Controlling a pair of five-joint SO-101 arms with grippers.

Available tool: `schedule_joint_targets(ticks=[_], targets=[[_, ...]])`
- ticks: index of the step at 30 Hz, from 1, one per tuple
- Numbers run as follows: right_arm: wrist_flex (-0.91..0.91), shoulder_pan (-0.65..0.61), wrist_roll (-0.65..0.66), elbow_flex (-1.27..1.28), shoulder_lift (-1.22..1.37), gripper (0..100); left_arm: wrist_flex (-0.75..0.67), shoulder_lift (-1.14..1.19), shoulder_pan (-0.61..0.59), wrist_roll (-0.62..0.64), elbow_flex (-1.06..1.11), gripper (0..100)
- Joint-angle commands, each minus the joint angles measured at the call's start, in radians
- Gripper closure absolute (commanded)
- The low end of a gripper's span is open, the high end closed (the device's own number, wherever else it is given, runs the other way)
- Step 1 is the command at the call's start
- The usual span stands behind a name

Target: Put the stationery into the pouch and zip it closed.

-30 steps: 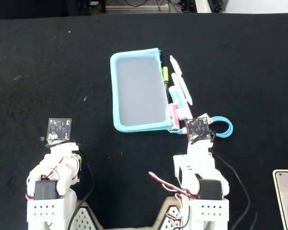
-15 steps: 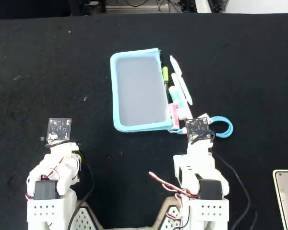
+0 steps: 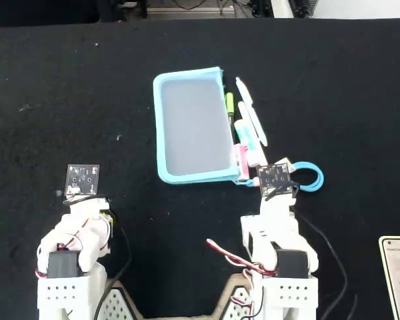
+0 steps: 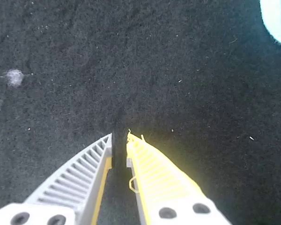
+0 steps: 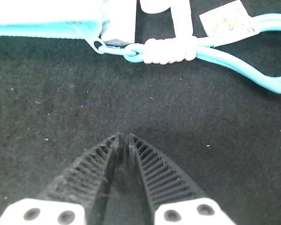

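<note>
Bench (image 3: 67, 80) is black-clothed, stationery (image 3: 248, 123) at 3 o'clock of the pouch (image 3: 190, 130). Left end effector (image 4: 119, 140) and right end effector (image 5: 124, 139) sit closed, empty.

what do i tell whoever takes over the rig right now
Left gripper: shut, empty, over the table, off from the pouch.
Right gripper: shut, empty, just short of the pouch's blue cord loop.
Green marker and white pens lie along the pouch's side, not visibly inside.
Done: nothing visible. Left: load the stationery, zip shut.
</note>
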Motion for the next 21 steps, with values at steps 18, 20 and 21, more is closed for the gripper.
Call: schedule_joint_targets(ticks=[18,20,21], targets=[[0.006,0.011,-0.008,-0.008,-0.093,98.6,0.005,-0.008,-0.002,0.005,0.021,93],[0.006,0.011,-0.008,-0.008,-0.093,98.6,0.005,-0.008,-0.002,0.005,0.021,93],[0.006,0.011,-0.008,-0.008,-0.093,98.6,0.005,-0.008,-0.002,0.005,0.021,93]])
